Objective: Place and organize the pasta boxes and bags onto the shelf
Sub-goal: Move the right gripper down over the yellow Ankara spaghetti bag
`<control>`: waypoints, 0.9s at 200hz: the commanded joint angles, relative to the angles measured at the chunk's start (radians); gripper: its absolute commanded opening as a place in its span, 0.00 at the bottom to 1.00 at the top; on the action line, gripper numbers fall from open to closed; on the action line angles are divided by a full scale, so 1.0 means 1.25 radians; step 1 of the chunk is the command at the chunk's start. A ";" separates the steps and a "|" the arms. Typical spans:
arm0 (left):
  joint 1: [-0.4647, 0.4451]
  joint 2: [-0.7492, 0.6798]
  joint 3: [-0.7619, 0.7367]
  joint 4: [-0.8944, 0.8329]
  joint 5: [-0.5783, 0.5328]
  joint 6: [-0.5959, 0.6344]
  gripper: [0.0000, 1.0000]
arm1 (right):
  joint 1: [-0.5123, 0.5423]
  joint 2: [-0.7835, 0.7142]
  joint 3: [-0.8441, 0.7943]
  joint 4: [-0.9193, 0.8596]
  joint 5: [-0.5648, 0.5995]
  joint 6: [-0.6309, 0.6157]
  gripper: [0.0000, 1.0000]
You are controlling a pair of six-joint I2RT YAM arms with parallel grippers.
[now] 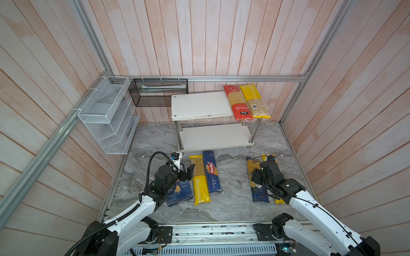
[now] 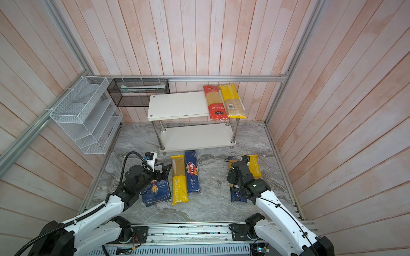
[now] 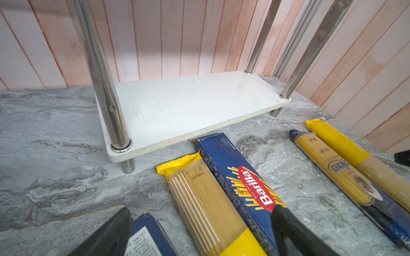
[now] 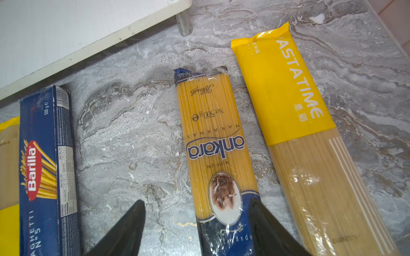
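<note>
- Your right gripper (image 4: 196, 200) hangs with jaws spread over the gold-blue bag (image 4: 213, 144), gripping nothing.
- Your left gripper (image 3: 200, 210) is spread too, empty, above the wide box (image 3: 146, 237) and a PASTATIME bag (image 3: 206, 206).
- The red bag (image 1: 238, 103) and yellow bag (image 1: 255, 100) lie on the shelf's (image 1: 199, 106) top board.
- The Spaghetti box (image 1: 211, 171) lies on the table (image 1: 233, 188).

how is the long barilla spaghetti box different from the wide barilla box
Shape: the spaghetti box is long and narrow; the wide box is shorter and broader.
Print: the spaghetti box shows the red Barilla logo over pasta strands; the wide box shows wheat ears.
View: the spaghetti box lies in the open, while the left arm covers part of the wide box.
Both are dark blue and lie flat on the table, not on the shelf.
</note>
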 commanded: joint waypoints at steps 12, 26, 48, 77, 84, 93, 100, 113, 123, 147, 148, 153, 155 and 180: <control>0.000 -0.010 -0.021 0.027 -0.042 -0.004 1.00 | -0.051 0.039 -0.034 0.072 -0.043 -0.060 0.75; 0.000 -0.005 -0.018 0.027 -0.045 -0.003 0.99 | -0.077 0.050 -0.041 0.095 -0.070 -0.075 0.75; 0.000 0.006 -0.011 0.028 -0.029 -0.009 1.00 | -0.112 0.040 -0.077 0.168 -0.121 -0.042 0.76; 0.000 0.018 -0.013 0.041 -0.014 -0.016 1.00 | -0.124 0.042 -0.120 0.259 -0.154 -0.005 0.76; -0.001 0.022 -0.013 0.041 -0.015 -0.016 1.00 | -0.124 0.052 -0.120 0.260 -0.145 -0.010 0.76; 0.000 0.026 -0.012 0.043 -0.016 -0.016 1.00 | -0.127 0.067 -0.122 0.264 -0.137 -0.019 0.76; 0.000 0.029 -0.011 0.042 -0.015 -0.016 1.00 | -0.130 0.080 -0.125 0.265 -0.135 -0.026 0.75; -0.001 0.032 -0.009 0.043 -0.008 -0.015 1.00 | -0.140 0.096 -0.130 0.269 -0.136 -0.037 0.76; -0.001 0.035 -0.010 0.044 -0.003 -0.017 1.00 | -0.145 0.102 -0.143 0.285 -0.145 -0.040 0.76; -0.001 0.047 -0.001 0.044 0.008 -0.022 1.00 | -0.158 0.114 -0.163 0.325 -0.199 -0.037 0.76; -0.001 0.048 -0.001 0.043 0.009 -0.022 1.00 | -0.158 0.114 -0.163 0.325 -0.201 -0.037 0.76; -0.001 0.050 -0.001 0.045 0.011 -0.021 0.99 | -0.158 0.117 -0.162 0.325 -0.209 -0.036 0.76; -0.001 0.051 0.000 0.045 0.012 -0.022 1.00 | -0.158 0.119 -0.162 0.323 -0.214 -0.036 0.76; -0.001 0.060 0.001 0.046 0.013 -0.021 1.00 | -0.158 0.127 -0.164 0.306 -0.244 -0.039 0.76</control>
